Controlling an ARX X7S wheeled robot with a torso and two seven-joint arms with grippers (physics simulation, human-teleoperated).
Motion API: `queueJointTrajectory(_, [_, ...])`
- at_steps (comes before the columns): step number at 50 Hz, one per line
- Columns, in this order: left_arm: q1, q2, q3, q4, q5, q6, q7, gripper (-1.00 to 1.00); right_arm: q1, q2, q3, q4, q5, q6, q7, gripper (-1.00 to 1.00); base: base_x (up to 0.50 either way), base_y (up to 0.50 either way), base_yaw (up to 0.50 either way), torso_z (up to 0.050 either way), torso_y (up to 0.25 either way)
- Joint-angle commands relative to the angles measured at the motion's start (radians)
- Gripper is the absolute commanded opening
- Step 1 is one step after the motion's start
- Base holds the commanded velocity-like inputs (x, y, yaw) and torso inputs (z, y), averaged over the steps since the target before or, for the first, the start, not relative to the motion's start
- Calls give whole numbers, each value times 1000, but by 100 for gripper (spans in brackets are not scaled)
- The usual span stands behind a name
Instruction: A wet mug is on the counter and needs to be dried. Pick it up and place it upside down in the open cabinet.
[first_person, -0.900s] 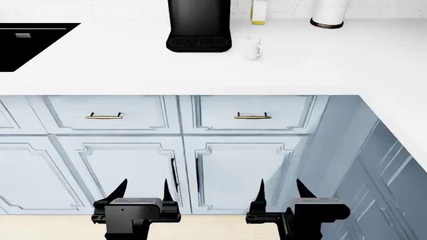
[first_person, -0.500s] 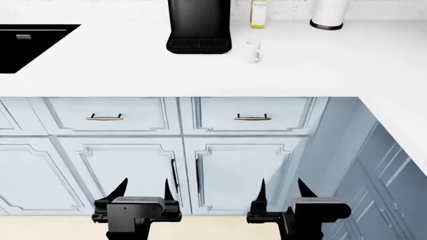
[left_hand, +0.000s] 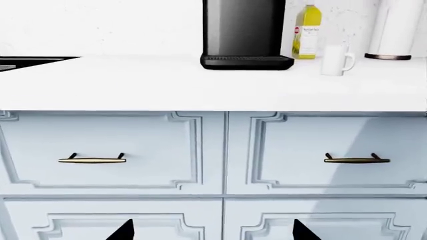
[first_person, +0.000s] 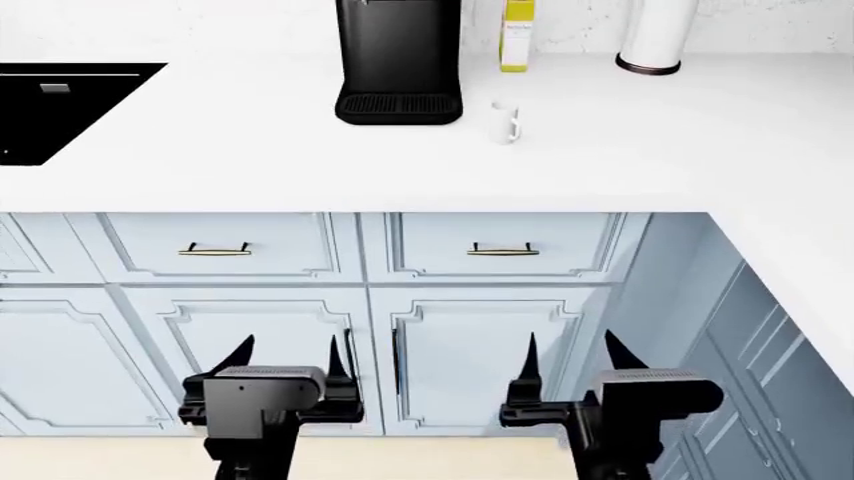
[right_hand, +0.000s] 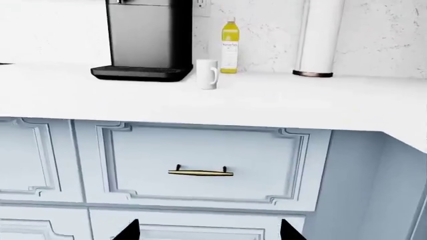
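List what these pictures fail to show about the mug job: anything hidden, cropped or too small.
- The open cabinet: in no view, so the drop-off spot is unknown.
- The mug: tiny and white on the white counter in the head view; wetness cannot be judged.
- The coffee machine and paper roll: tops cropped in every view.
- Left claw and right claw: wrist views show only fingertips.

A home kitchen: white counter (first_person: 267, 150), pale blue cabinets (first_person: 240, 330), black sink (first_person: 60, 105), coffee machine (first_person: 398, 60).

Mug (first_person: 505, 123) on counter (first_person: 267, 150), beside machine (first_person: 398, 60)
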Motion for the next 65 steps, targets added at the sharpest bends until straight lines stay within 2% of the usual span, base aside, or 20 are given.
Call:
queueJointTrajectory(1, [-30,-16,-2,114,-54,-145,-18,100,27,29,-6,-134,26,128,8,100,0,0,0,50,0])
queueJointTrajectory(13, [-122,-66,-71,364,-182,-491,-47,100,120,86,32,-360,103,408,0,100,0,0,0,50,0])
queueJointTrajectory(22, [-288,-110,-152,551,-308,-826,-73,100,242,136,100,-536,194,683,0,100,0,0,0,29,0])
queueJointTrajectory(28, [-436,-101,-252,610,-414,-1046,-77,100,337,158,143,-611,255,856,-1,100,0,0,0,0,0])
queueJointTrajectory(41, [-628,-149,-289,700,-511,-1311,-113,100,531,157,247,-728,385,1175,-7,100,0,0,0,0,0])
queueJointTrajectory(44, [-643,-176,-326,672,-678,-1315,-220,100,566,162,271,-752,411,1238,-13,100,0,0,0,0,0])
queueJointTrajectory(48, [-707,-249,-367,575,-1054,-1314,-494,100,671,157,339,-774,473,1383,-25,100,0,0,0,0,0])
queueJointTrajectory(52, [-766,-302,-379,489,-1334,-1305,-700,100,739,243,410,-704,828,1386,225,100,0,0,0,0,0])
queueJointTrajectory(54, [-781,-330,-369,466,-1428,-1298,-772,100,775,287,427,-674,1011,1385,368,100,0,0,0,0,0])
queueJointTrajectory(56, [-803,-363,-352,439,-1533,-1281,-860,100,799,317,424,-654,1117,1382,456,100,0,0,0,0,0])
queueJointTrajectory(60, [-877,-442,-299,406,-1703,-1222,-1014,100,857,359,402,-613,1252,1376,575,100,0,0,0,0,0])
queueJointTrajectory(65, [-944,-496,-248,379,-1781,-1183,-1083,100,915,403,368,-574,1349,1365,663,100,0,0,0,0,0])
